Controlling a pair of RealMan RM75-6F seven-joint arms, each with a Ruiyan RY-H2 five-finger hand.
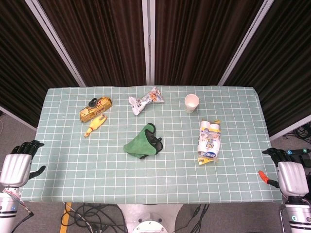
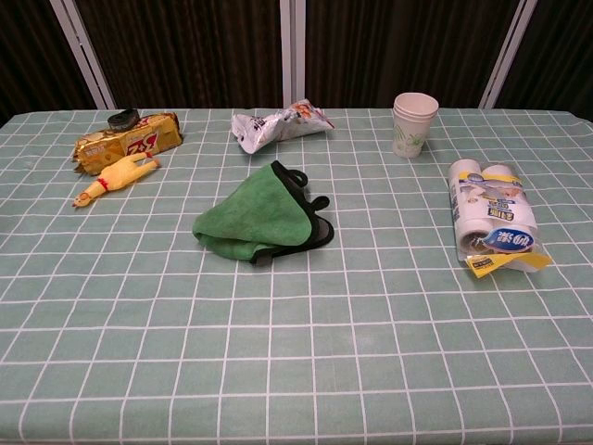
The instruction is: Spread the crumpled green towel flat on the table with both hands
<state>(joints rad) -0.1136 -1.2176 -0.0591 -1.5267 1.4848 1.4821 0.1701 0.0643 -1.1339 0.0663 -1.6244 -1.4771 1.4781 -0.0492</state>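
Observation:
The green towel (image 1: 143,141) lies crumpled in a folded heap near the middle of the checked table; in the chest view the green towel (image 2: 258,219) shows a dark edging on its right side. My left hand (image 1: 18,165) hangs off the table's left edge, fingers apart and holding nothing. My right hand (image 1: 289,172) hangs off the right edge, also holding nothing. Both are far from the towel. Neither hand shows in the chest view.
A yellow snack pack (image 1: 95,108) and a yellow rubber chicken (image 1: 95,125) lie at the back left. A crinkled silver wrapper (image 1: 145,101) sits behind the towel, a paper cup (image 1: 192,102) at the back right, a multipack of rolls to the right.

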